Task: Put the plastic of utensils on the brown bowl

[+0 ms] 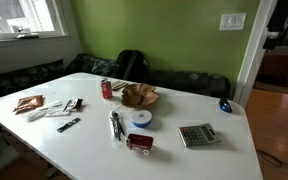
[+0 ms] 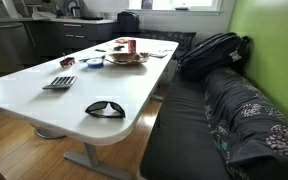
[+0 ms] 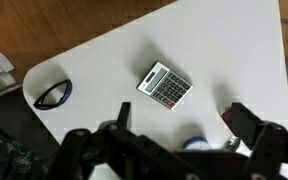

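Note:
The plastic of utensils (image 1: 116,125) is a slim clear packet of dark and silvery cutlery lying on the white table, just in front of the brown bowl (image 1: 139,96). The bowl is shallow with an uneven rim and holds something light; it also shows in an exterior view (image 2: 127,57). A red soda can (image 1: 107,89) stands beside it. In the wrist view my gripper (image 3: 184,128) hangs high above the table with its fingers spread wide and nothing between them. The packet and bowl are hidden behind the gripper there. The arm is partly in the first exterior view, at the right edge, but not in the second.
A white-and-blue disc (image 1: 141,118) (image 3: 196,141), a red item (image 1: 139,142), a calculator (image 1: 197,134) (image 3: 165,85) and sunglasses (image 1: 224,104) (image 3: 52,94) lie on the table. A brown packet (image 1: 29,103), flat white packet (image 1: 52,111) and short black item (image 1: 69,124) lie at its other end. A backpack (image 2: 214,50) sits on the bench.

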`<move>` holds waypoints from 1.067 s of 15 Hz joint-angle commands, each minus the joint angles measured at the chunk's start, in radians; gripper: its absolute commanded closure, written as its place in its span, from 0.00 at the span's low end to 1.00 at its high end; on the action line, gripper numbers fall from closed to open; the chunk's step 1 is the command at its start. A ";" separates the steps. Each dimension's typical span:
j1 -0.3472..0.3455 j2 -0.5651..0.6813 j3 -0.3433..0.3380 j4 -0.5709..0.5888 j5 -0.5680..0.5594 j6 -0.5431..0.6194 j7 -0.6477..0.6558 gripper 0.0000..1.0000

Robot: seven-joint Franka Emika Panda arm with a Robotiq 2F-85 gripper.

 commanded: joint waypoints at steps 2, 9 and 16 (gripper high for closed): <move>-0.003 0.000 0.002 0.002 0.002 -0.003 -0.002 0.00; -0.003 0.000 0.002 0.002 0.002 -0.003 -0.002 0.00; -0.091 0.164 0.062 0.014 -0.068 0.239 0.088 0.00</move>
